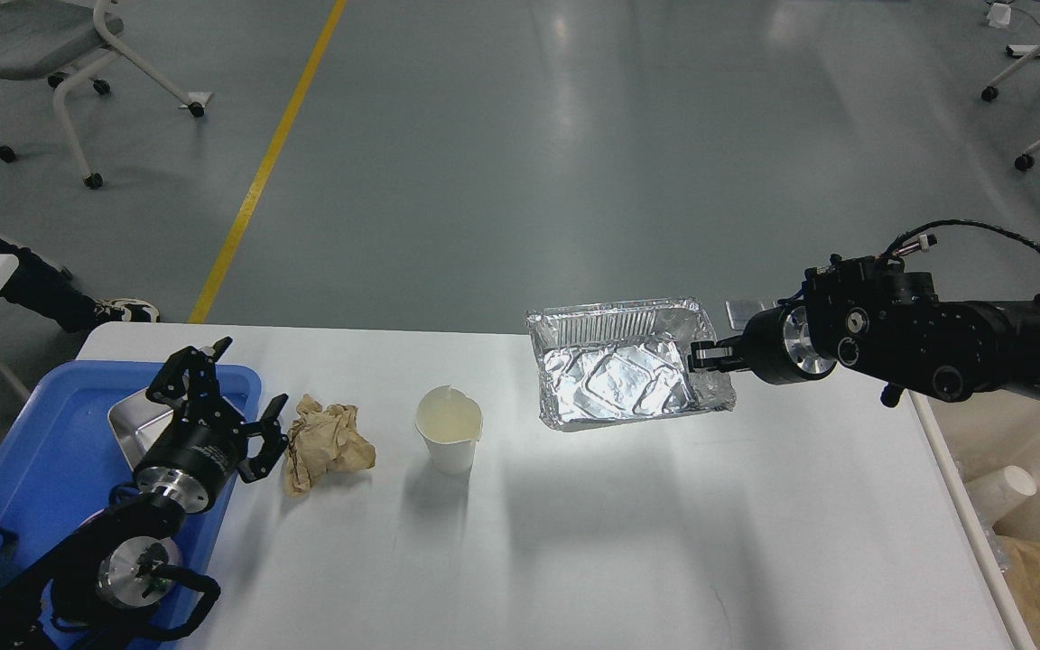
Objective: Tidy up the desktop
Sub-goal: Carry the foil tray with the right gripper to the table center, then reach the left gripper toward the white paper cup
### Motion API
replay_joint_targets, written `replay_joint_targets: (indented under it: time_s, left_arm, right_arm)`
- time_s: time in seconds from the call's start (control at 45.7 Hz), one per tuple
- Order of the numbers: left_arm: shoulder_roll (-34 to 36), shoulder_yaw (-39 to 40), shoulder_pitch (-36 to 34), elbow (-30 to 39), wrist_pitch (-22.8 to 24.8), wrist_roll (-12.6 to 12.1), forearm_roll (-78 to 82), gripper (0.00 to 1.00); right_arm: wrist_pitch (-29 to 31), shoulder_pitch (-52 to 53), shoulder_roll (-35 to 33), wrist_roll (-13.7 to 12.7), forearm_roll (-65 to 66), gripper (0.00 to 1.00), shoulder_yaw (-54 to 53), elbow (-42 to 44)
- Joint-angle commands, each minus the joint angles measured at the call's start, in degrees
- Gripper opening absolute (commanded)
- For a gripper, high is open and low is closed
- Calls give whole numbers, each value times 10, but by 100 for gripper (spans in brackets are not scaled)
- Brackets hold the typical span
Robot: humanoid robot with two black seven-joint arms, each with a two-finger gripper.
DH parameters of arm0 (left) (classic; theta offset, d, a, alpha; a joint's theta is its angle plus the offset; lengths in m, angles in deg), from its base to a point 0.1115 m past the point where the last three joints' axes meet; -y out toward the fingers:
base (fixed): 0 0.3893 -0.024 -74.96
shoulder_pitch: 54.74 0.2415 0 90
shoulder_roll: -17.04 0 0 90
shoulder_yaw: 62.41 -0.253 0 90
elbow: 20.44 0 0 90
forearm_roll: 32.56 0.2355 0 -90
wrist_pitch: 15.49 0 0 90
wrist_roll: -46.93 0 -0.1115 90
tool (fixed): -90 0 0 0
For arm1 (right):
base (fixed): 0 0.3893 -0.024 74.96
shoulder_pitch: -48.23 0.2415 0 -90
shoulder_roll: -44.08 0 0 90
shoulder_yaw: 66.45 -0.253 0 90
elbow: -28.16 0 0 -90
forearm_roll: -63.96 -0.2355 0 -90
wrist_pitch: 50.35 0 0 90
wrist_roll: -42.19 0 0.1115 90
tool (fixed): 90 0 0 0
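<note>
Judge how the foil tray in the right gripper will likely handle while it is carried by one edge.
The foil tray looks thin and already crumpled, so it probably flexes or sags. The right gripper pinches only its right rim, so the far side may droop. It appears empty, so likely very light and easily dented.
</note>
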Motion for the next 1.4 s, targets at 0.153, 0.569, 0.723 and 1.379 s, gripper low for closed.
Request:
replay_joint_targets:
  time_s: [0.153, 0.569, 0.723, 1.379]
  left_arm:
    - [139, -9, -3, 75, -52, 8, 2, 96]
    - [348, -95, 2, 164, -54, 3, 0, 96]
    - [440, -161, -2, 180, -41, -1, 13, 96]
    - [652, -180, -34, 245, 16, -34, 188, 96]
  right_arm:
    - [-4, 0, 6, -1, 0, 0, 1, 1]
    - [-6, 0, 10, -3, -1, 0, 1, 3]
    - [-6, 0, 10, -3, -1, 0, 1, 3]
    - [-10, 12, 20, -4, -13, 0, 1, 1]
